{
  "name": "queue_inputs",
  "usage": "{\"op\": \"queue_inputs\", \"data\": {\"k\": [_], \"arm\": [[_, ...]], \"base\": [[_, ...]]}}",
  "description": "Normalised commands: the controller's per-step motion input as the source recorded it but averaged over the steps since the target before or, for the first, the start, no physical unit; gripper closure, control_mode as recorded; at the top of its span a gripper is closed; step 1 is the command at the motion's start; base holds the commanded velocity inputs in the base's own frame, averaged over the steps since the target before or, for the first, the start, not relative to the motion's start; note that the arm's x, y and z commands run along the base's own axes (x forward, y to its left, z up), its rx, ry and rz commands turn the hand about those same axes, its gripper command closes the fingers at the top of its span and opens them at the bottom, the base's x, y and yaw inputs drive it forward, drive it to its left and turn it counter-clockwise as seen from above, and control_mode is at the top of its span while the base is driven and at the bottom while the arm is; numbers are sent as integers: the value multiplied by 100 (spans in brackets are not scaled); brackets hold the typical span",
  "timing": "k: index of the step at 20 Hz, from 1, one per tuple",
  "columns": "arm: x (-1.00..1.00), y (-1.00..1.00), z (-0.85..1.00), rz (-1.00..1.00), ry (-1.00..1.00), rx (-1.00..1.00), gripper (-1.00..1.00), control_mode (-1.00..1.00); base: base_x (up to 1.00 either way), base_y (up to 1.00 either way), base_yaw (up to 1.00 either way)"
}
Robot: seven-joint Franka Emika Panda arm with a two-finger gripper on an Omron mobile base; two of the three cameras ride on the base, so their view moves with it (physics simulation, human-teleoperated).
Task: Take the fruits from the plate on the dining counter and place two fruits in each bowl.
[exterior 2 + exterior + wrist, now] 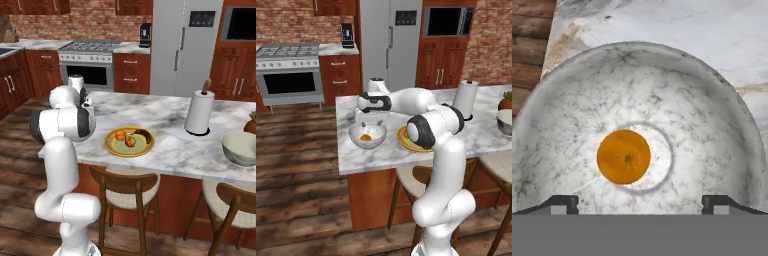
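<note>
Left base view: my gripper (372,121) hangs above the whitish bowl (368,135) on the counter (356,156), an orange (365,137) inside.
Right base view: the plate (129,142) holds three fruits (131,142).
Hand view: my fingers (561,204) are spread wide, holding nothing

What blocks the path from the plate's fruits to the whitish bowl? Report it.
Nothing visible: the plate sits right beside the whitish bowl on bare marble, and the bowl's mouth is open above its one orange, apart from the open tool above it.

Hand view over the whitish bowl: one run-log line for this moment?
end effector: open, above whitish bowl | orange fruit: in bowl, released | plate: three fruits left | grey bowl: no fruit visible
</note>
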Motion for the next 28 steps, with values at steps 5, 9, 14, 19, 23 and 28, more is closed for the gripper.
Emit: {"op": "queue_inputs", "data": {"k": [5,9,14,19,23,28], "arm": [[-65,-100,43,0,-16,0,-100,-100],[-59,-100,60,-4,-2,1,-100,-100],[-44,-100,32,-15,0,1,-100,-100],[-20,-99,0,-13,0,0,-100,-100],[41,-33,-34,0,0,0,-100,-100],[41,0,-50,0,-1,0,-100,-100]], "base": [[0,0,0],[0,0,0],[0,0,0],[0,0,0],[0,0,0],[0,0,0]]}}
